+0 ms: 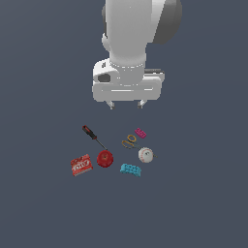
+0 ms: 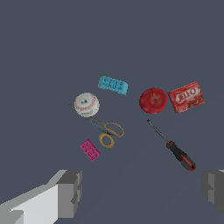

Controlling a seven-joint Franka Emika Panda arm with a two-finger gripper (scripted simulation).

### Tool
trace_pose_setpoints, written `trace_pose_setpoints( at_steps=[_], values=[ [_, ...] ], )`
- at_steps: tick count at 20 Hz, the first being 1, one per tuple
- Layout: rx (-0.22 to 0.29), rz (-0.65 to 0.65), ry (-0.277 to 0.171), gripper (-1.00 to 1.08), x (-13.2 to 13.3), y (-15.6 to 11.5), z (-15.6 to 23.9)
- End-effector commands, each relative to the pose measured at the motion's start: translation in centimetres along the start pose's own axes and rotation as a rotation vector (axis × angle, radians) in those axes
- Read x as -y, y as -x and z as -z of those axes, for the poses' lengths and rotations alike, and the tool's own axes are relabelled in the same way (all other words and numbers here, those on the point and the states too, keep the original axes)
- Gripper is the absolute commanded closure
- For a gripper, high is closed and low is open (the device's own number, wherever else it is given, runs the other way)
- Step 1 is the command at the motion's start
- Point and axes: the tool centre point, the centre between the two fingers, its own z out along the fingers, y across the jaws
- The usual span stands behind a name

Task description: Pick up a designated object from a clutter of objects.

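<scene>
Tool (image 1: 126, 104) hangs high, jaws spread wide and empty; magenta brick (image 1: 140, 132) sits right of centre beside the scissors (image 1: 129, 141).

Exterior view looks down from afar; wrist view nearer, sharing the clutter (image 1: 114, 152).

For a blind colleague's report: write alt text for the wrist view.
The open hand hovers above a dark floor scattered with small items. Among them are a magenta brick, yellow-handled scissors, a baseball, a cyan brick, a red round piece, a red box and a screwdriver.
</scene>
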Motion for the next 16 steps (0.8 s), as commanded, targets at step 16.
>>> trace_pose_setpoints(
  at_steps=[16],
  values=[
    [0.023, -0.007, 0.032, -0.92, -2.2, 0.2, -0.6]
  ],
)
